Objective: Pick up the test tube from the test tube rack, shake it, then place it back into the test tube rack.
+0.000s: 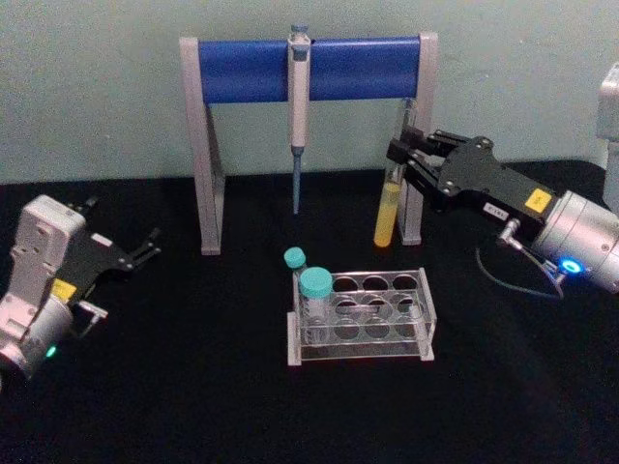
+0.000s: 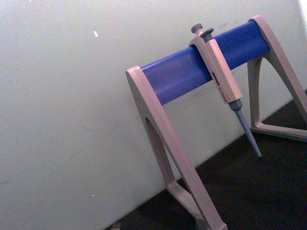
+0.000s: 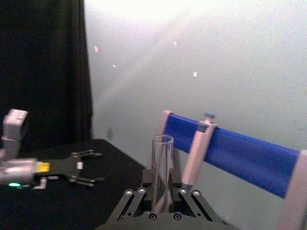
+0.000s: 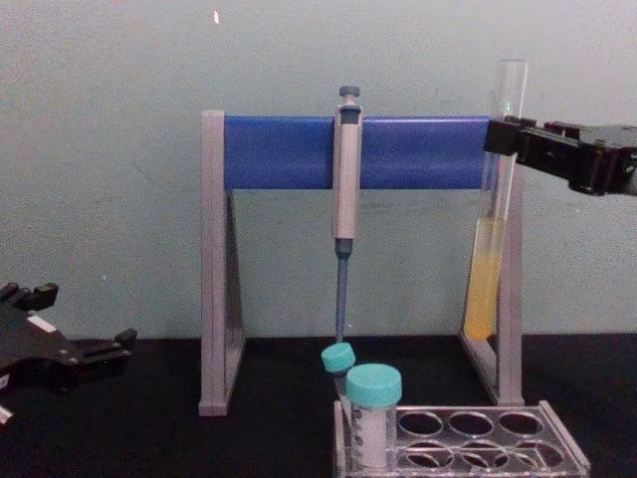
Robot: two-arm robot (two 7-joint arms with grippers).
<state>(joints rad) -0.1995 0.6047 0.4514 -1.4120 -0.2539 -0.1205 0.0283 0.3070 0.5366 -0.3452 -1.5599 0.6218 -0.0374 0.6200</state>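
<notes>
Right tool (image 1: 401,162) around test tube (image 1: 387,215); its yellow label (image 1: 538,201) illegible.

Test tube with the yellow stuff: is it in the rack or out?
Out. The right gripper is shut on the test tube, holding it upright in the air, clear of the test tube rack. Left gripper sits aside.

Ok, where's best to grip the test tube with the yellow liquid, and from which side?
The bare glass high up, above the yellow liquid, from the side, as the right gripper holds it now. The test tube is nearly upright, slim and capless, so a sideways pinch keeps its mouth up. Left gripper rests at left.
</notes>
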